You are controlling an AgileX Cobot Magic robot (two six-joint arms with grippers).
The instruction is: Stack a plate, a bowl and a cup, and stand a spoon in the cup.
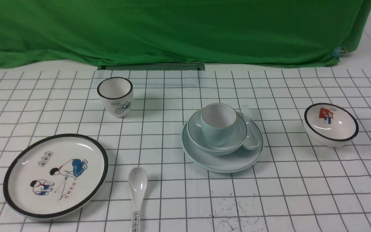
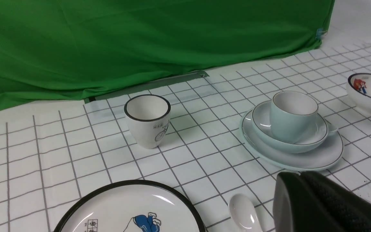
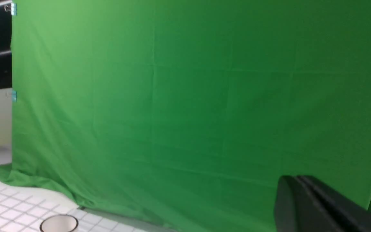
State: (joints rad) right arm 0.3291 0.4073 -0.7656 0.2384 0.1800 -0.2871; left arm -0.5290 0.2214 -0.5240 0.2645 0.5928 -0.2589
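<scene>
1. I see the cup (image 1: 218, 124) in the bowl (image 1: 217, 135), on the plate (image 1: 222, 151).
2. The spoon (image 1: 249, 129) lies on the plate beside the bowl.
3. My left gripper (image 2: 298, 193) and right gripper (image 3: 296, 196) are both closed, empty.

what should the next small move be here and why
Probably bring the right gripper, now shut and empty, down toward the pale blue-white ceramic spoon. The pale blue-green cup already sits in the pale blue-green bowl on the pale blue-green plate, but the spoon lies on the plate beside the bowl on the robot's right, not standing in the cup.
</scene>
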